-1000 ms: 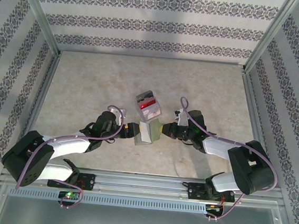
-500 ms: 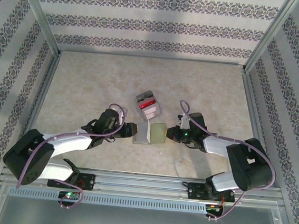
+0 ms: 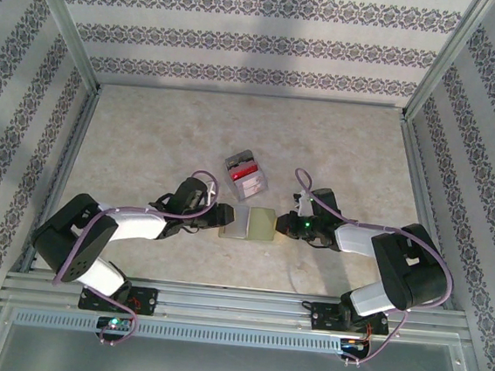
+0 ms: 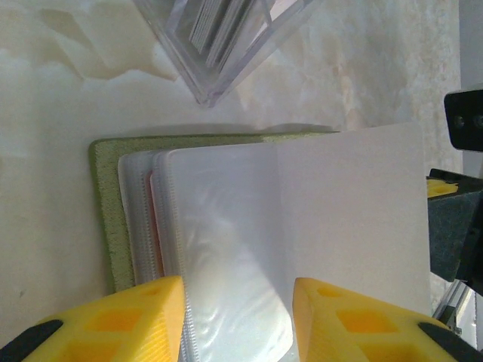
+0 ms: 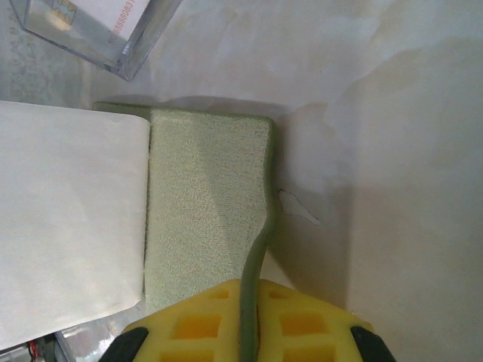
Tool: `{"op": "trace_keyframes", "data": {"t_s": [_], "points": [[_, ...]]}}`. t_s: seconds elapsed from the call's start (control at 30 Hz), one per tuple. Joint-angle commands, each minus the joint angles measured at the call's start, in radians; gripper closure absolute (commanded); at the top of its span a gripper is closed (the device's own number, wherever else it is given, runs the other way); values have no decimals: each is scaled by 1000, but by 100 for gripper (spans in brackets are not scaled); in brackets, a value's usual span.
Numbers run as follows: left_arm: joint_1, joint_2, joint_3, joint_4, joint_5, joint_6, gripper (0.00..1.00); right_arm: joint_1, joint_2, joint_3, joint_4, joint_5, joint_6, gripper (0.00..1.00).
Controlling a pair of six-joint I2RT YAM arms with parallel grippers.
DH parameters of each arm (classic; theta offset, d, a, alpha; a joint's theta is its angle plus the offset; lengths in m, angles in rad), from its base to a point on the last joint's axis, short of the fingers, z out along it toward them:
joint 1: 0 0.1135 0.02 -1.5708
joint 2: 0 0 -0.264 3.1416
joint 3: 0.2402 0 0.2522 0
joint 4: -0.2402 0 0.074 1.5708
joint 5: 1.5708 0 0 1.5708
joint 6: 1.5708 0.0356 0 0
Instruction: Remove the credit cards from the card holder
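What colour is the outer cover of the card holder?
Olive-green. The card holder shows this best in the right wrist view.

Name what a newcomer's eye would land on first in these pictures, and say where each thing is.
The olive-green card holder lies open at the middle of the table, between the two grippers. The right gripper pinches the edge of its green cover, while the left gripper has its yellow fingers either side of the pale plastic sleeves. Just beyond it stands a clear box showing red and white inside.
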Motion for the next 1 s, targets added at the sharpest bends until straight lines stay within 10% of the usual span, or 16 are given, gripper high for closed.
{"op": "trace_keyframes", "data": {"t_s": [0.0, 0.97], "points": [[12, 17, 21, 41, 22, -8, 58, -8, 0, 18, -24, -7, -30, 100], [-42, 74, 111, 145, 138, -34, 58, -4, 23, 24, -19, -8, -34, 100]]}}
